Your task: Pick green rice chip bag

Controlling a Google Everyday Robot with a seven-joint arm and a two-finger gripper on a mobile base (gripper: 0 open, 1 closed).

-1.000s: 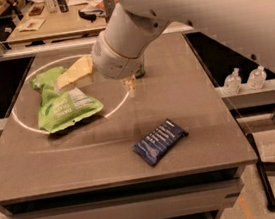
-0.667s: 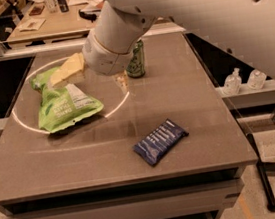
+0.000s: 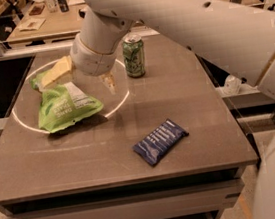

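Observation:
The green rice chip bag [image 3: 65, 105] lies flat on the left part of the table, lime green with a white label panel. My gripper [image 3: 83, 78] hangs just above the bag's far right end. It is open: one cream finger [image 3: 56, 73] sits over the bag's top edge, and the other finger [image 3: 109, 82] points down to the right of the bag, off it. The bag's far end is partly hidden behind the finger and wrist.
A green drink can [image 3: 134, 55] stands upright just right of the gripper. A small dark-blue packet [image 3: 160, 142] lies near the table's front [image 3: 136, 174]. A white light ring [image 3: 121, 99] circles the bag. Shelving and benches stand behind the table.
My arm has swung left, uncovering the green can. The gripper now sits closer over the bag's far end. The bag, can and packet have not moved.

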